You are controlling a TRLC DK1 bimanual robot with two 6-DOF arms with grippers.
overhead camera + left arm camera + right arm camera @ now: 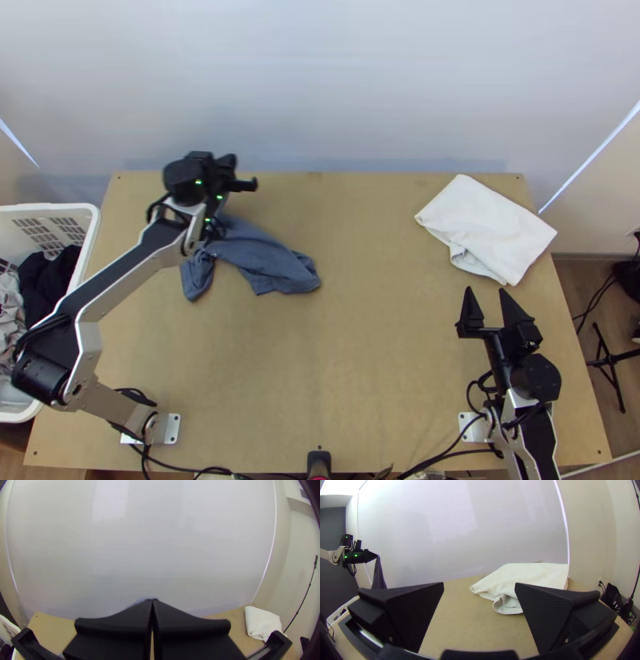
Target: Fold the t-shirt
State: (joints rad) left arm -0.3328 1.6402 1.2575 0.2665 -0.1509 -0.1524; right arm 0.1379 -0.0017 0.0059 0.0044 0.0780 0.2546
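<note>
Left gripper: The left gripper (218, 172) is held high over the far left part of the table (360, 360). Its two fingers are pressed together, as seen in the left wrist view, and a bit of the blue-grey t-shirt (260, 252) is pinched at the tips.
T-shirt: One part is held up and hangs down from the left gripper, as seen in the right wrist view. The rest is bunched up on the table, left of the middle.
Right gripper: The right gripper (487, 294) is seen over the right side of the table. Its fingers are spread wide, and nothing is held between them.
White cloth: The white cloth (490, 228) is laid in a folded pile near the far right corner. It is not touched by the right gripper, but is near it.
Basket: The white basket (95, 220) is set by the left side of the table. Black clothes (50, 280) and light grey clothes (10, 308) can be seen in it.
</note>
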